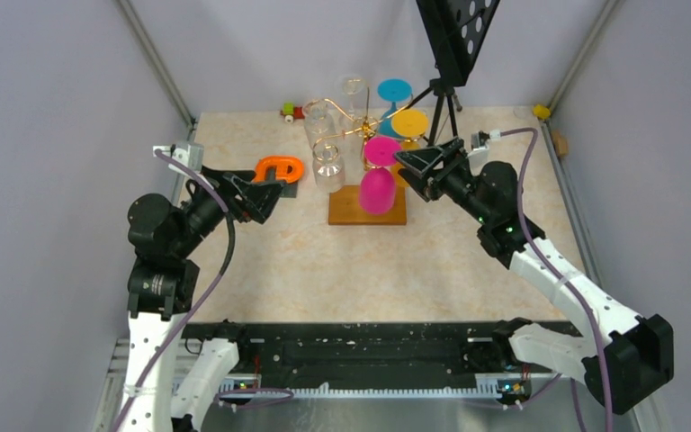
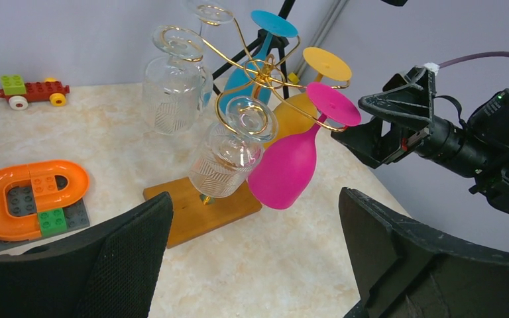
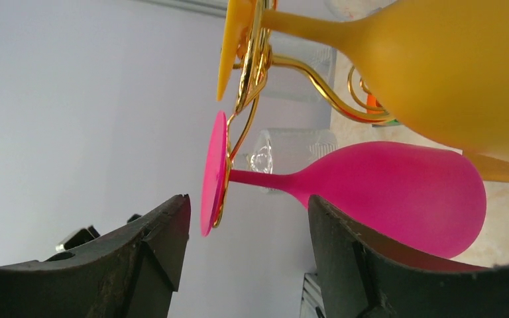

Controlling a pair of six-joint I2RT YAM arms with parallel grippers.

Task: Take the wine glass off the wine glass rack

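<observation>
The gold wine glass rack (image 1: 360,129) stands on a brown wooden base (image 1: 346,214) at mid-table, also in the left wrist view (image 2: 260,71). Hanging upside down from it are a pink wine glass (image 1: 377,190), a yellow one (image 1: 409,123), a blue one (image 1: 394,91) and three clear glasses (image 1: 328,167). My right gripper (image 1: 411,171) is open just right of the pink glass. In the right wrist view (image 3: 248,205) the pink glass's foot (image 3: 212,173) and stem lie just beyond the fingertips. My left gripper (image 1: 265,193) is open and empty, left of the rack; the pink glass (image 2: 285,173) is ahead of it.
An orange curved track on a grey plate (image 1: 279,169) lies beside my left gripper. A small toy car (image 1: 291,112) sits at the back. A black tripod stand (image 1: 450,94) rises behind the rack. White walls enclose the table.
</observation>
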